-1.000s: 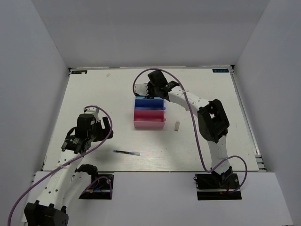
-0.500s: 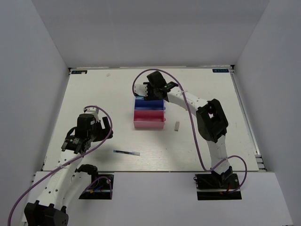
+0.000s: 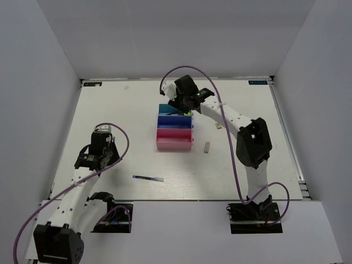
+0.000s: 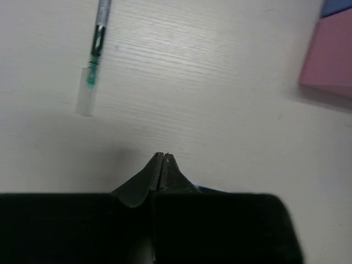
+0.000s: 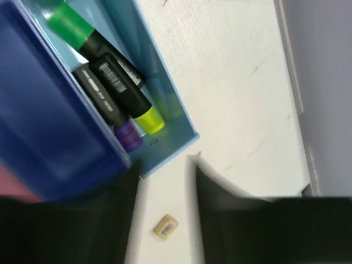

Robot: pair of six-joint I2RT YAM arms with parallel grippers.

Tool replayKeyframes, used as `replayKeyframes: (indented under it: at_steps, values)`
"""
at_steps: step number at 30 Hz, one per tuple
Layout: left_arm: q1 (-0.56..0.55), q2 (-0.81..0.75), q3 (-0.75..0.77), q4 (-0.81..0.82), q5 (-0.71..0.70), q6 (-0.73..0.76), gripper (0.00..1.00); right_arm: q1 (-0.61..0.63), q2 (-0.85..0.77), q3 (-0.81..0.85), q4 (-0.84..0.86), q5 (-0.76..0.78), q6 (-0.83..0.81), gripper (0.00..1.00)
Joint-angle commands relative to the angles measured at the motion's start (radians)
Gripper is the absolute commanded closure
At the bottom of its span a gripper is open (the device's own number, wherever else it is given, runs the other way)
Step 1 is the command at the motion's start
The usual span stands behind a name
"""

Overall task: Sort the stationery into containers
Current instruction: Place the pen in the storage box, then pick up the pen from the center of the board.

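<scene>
Teal plastic bin (image 5: 165, 88) is lying beside your right gripper (image 5: 165, 168), spread and empty. Your left gripper (image 4: 162, 158) is clenching nothing; approaching the thin dark-blue pen (image 3: 148, 177) shut risks shoving it.

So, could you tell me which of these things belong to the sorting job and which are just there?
Belong to the job:
teal bin, blue bin, pink bin
three highlighters in the teal bin
pen
near eraser, far eraser

Just there:
purple cables
corner label
</scene>
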Motion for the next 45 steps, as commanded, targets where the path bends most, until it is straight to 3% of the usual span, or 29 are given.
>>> replayKeyframes:
  at_steps: [1,2,3,4,5,6,7,13,18,25,28,29,33,37,38,41,42,44,45]
  values:
    - [0.076,0.125,0.050,-0.010,-0.040,-0.043,0.79,-0.060,-0.133,0.159,-0.250,-0.068,0.368,0.40]
    - [0.088,0.196,0.066,-0.020,-0.050,-0.045,0.64,-0.070,-0.141,0.156,-0.290,-0.103,0.391,0.31]
    - [0.117,0.262,0.083,-0.027,-0.049,-0.049,0.52,-0.083,-0.173,0.127,-0.343,-0.233,0.412,0.26]
    - [0.120,0.290,0.121,-0.049,-0.060,-0.040,0.48,-0.108,-0.187,0.107,-0.365,-0.270,0.460,0.36]
    - [0.120,0.339,0.158,-0.050,-0.093,-0.034,0.48,-0.131,-0.243,0.028,-0.395,-0.300,0.472,0.58]
    - [0.119,0.379,0.178,-0.038,-0.098,-0.004,0.48,-0.155,-0.294,-0.051,-0.399,-0.388,0.480,1.00]
    - [0.120,0.397,0.184,-0.008,-0.106,0.007,0.48,-0.166,-0.322,-0.135,-0.393,-0.410,0.495,1.00]
    - [0.120,0.624,0.285,0.062,-0.145,0.107,0.48,-0.260,-0.632,-0.550,-0.184,-0.498,0.528,0.99]
    - [0.122,0.778,0.360,0.075,-0.190,0.196,0.48,-0.306,-0.770,-0.703,-0.158,-0.551,0.555,0.97]
    - [0.131,0.874,0.399,0.105,-0.190,0.282,0.51,-0.350,-0.844,-0.766,-0.140,-0.617,0.601,0.97]
    - [0.140,0.897,0.377,0.124,-0.164,0.276,0.58,-0.367,-0.856,-0.774,-0.135,-0.636,0.612,0.97]
    - [0.140,0.899,0.361,0.141,-0.156,0.273,0.67,-0.376,-0.861,-0.783,-0.132,-0.642,0.618,0.97]
    - [0.146,0.917,0.330,0.155,-0.130,0.261,0.86,-0.406,-0.865,-0.791,-0.126,-0.656,0.623,0.97]
    - [0.145,0.901,0.357,0.134,-0.121,0.227,0.98,-0.432,-0.870,-0.797,-0.117,-0.671,0.626,0.97]
    - [0.142,0.879,0.369,0.126,-0.100,0.209,0.99,-0.435,-0.870,-0.801,-0.118,-0.679,0.626,0.96]
    - [0.102,0.810,0.460,0.085,-0.019,0.166,0.99,-0.447,-0.865,-0.814,-0.107,-0.692,0.612,0.56]
    - [0.081,0.781,0.507,0.054,0.000,0.118,0.99,-0.453,-0.861,-0.814,-0.110,-0.703,0.609,0.48]
    - [0.044,0.743,0.593,0.049,0.130,0.071,0.99,-0.458,-0.858,-0.814,-0.110,-0.709,0.607,0.50]
    - [0.013,0.740,0.616,0.049,0.159,0.061,0.99,-0.461,-0.853,-0.817,-0.109,-0.709,0.609,0.56]
